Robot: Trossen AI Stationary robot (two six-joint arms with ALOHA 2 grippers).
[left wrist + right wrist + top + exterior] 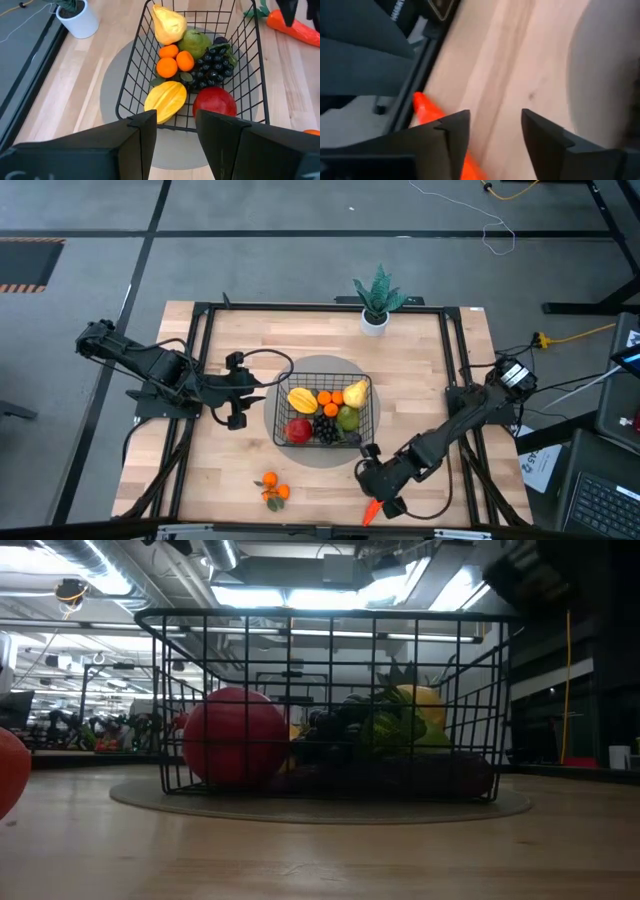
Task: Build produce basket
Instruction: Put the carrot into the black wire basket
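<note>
Orange carrot [370, 512] is seen at the near table edge, just under the right gripper [383, 502], fingers spread, nothing grasped; left gripper [236, 390] is parked released, farther off.

A: Any writing, labels or numbers you can actually read?

B: Nothing legible. In the right wrist view a dark object carries a few pale letters, cut off and too blurred to make out.

A: Any brand marks on the basket [322, 412] or the white pot [374, 322]?

B: No marks show on either. The papers [540, 465] beside the counter [240, 470] have print too small to read.
</note>
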